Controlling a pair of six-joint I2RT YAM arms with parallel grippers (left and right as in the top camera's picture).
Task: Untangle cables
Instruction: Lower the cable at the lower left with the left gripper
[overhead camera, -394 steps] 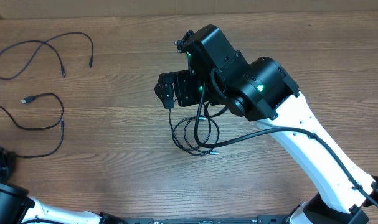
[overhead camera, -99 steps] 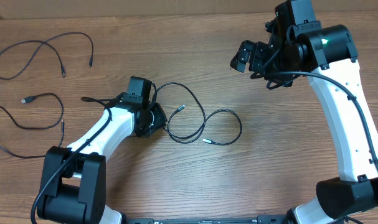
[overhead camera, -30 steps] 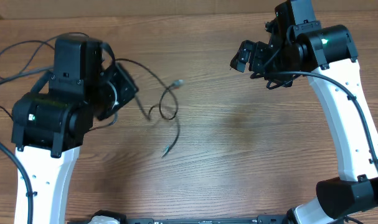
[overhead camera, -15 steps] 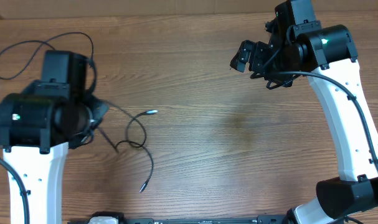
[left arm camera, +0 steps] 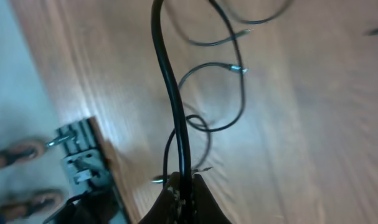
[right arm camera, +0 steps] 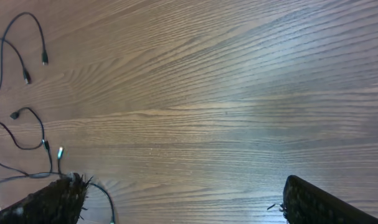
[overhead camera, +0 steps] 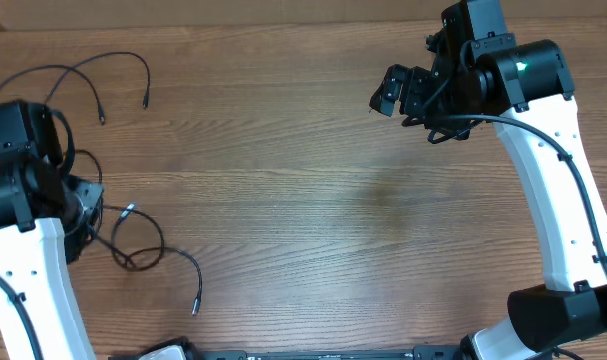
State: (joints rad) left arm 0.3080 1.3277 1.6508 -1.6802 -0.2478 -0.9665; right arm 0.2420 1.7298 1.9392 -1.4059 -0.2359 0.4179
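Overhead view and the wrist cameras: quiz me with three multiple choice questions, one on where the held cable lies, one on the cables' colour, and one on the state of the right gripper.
1. Seen from overhead, where on the table does the cable in the left gripper lie?
A) in the centre
B) near the left edge
C) below the right arm

2. What colour are the cables?
A) white
B) red
C) black

3. The right gripper is:
A) open and empty
B) shut on a cable
C) out of view

Answers:
1 B, its loop lies at the table's left edge.
2 C, every cord in view is black.
3 A, the right wrist view shows its fingers apart with nothing held between them.
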